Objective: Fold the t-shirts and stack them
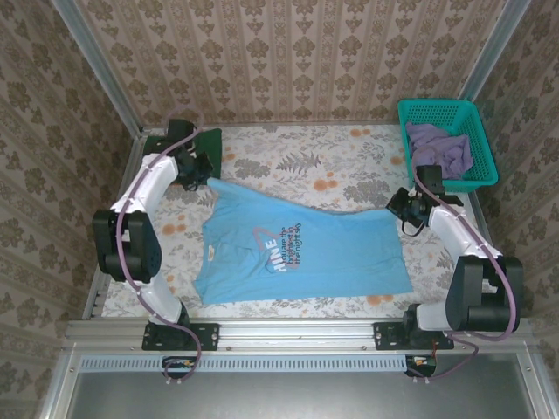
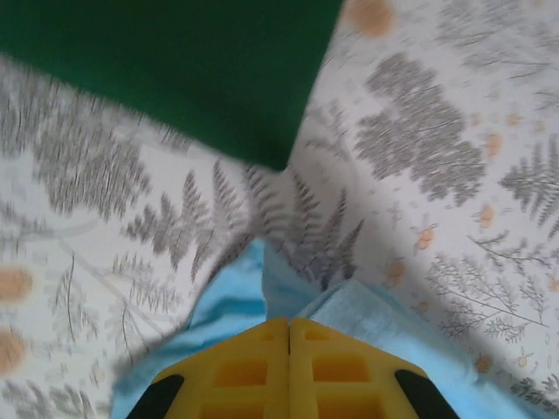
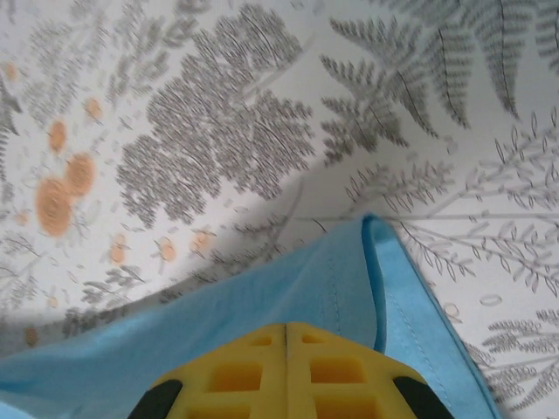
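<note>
Light blue t-shirt [image 1: 297, 257]: spread flat mid-table, lettering up, far edge lifted at both ends.
Left gripper [image 1: 199, 179]: jaws together, clamped on the tee's far-left corner, possibly a sleeve; hard to tell in the blurred wrist view.
Right gripper [image 1: 403, 209]: jaws together, pinching the tee's far-right corner, cloth folded over at the yellow pads.
Dark green t-shirt [image 1: 207, 142]: folded, far-left corner of the table [image 1: 288, 161], just beyond the left gripper.
Purple t-shirt [image 1: 441, 148]: crumpled inside the teal basket [image 1: 437, 106], far right.
</note>
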Robot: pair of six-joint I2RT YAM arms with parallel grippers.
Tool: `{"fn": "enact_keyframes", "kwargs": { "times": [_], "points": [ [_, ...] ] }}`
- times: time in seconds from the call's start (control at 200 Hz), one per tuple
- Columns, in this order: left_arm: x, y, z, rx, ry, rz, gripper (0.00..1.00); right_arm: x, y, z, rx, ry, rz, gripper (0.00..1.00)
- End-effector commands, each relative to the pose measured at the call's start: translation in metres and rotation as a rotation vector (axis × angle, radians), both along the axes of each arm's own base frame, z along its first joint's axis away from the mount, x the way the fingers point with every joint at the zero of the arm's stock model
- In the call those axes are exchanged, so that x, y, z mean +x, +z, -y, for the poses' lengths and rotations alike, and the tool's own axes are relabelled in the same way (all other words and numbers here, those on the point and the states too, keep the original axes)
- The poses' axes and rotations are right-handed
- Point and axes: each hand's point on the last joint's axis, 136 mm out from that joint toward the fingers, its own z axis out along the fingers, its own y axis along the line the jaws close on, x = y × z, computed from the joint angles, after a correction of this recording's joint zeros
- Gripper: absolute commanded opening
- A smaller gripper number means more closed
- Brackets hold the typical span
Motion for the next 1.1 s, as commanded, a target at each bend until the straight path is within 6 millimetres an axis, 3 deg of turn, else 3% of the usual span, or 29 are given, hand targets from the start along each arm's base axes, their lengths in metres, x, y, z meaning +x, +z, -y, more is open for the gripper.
{"fn": "enact_keyframes", "kwargs": {
  "times": [0.0,0.245,0.49,0.665,0.695,0.825,1.095],
  "points": [
    [0.004,0.014,0.002,0.092,-0.172,0.072,0.0,0.002,0.006,0.002,-0.024,0.008,-0.017,0.0],
    [-0.047,-0.007,0.01,0.016,-0.186,0.032,0.0,-0.012,-0.009,0.01,-0.046,-0.016,-0.067,0.0],
    [-0.102,-0.029,0.017,-0.01,-0.198,-0.008,0.0,-0.029,-0.02,0.042,-0.087,-0.11,-0.108,0.0],
    [-0.121,-0.042,0.021,-0.023,-0.202,-0.036,0.0,-0.019,-0.018,0.053,-0.059,-0.148,-0.08,0.0],
    [-0.125,-0.044,0.021,-0.017,-0.205,-0.042,0.0,-0.021,-0.028,0.054,-0.054,-0.151,-0.113,0.0],
    [-0.145,-0.055,0.018,0.006,-0.201,-0.071,0.0,-0.024,-0.035,0.052,-0.041,-0.147,-0.101,0.0],
    [-0.163,-0.071,0.004,0.042,-0.144,-0.109,0.0,-0.048,-0.056,0.045,-0.023,-0.151,-0.136,0.0]
  ]
}}
